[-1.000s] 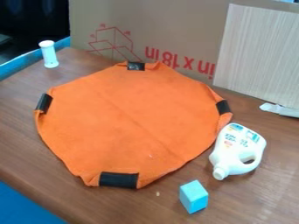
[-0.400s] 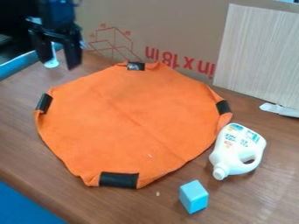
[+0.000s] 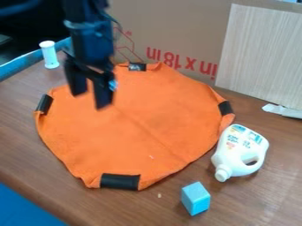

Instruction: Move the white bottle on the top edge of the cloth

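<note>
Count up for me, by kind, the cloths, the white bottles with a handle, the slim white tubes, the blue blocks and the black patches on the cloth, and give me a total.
Orange cloth: 1
White bottle with a handle: 1
Slim white tube: 1
Blue block: 1
Black patches: 4
Total: 8

The bottle [image 3: 237, 150] lies right of the cloth [image 3: 147, 137], behind the block [image 3: 196, 199].

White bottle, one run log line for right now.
gripper open above orange cloth | white bottle lying by cloth's lower right edge | not gripped
</note>
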Robot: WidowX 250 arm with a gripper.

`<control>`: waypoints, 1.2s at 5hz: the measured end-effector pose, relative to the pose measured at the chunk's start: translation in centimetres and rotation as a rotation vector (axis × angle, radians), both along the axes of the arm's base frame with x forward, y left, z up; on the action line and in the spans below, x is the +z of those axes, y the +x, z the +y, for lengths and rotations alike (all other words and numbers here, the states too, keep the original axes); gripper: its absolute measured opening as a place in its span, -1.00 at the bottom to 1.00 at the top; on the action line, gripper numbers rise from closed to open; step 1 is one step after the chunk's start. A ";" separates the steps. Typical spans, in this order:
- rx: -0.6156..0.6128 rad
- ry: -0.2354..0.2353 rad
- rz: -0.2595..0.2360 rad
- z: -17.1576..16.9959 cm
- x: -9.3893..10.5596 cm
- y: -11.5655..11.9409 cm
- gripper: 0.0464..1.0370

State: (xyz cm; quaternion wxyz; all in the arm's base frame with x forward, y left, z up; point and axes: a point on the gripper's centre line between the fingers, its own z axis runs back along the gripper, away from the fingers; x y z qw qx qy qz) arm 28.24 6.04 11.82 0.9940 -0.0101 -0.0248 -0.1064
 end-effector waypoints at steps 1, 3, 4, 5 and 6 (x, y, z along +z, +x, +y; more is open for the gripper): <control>-0.034 -0.019 0.013 -3.7 -0.7 -0.2 0.93; -0.036 -0.069 0.009 -10.1 -0.8 1.2 0.93; -0.037 -0.079 0.002 -12.7 -0.8 2.0 0.93; -0.014 -0.095 -0.007 -14.5 -0.9 3.2 0.93; -0.033 -0.087 0.001 -15.8 -1.1 3.6 0.93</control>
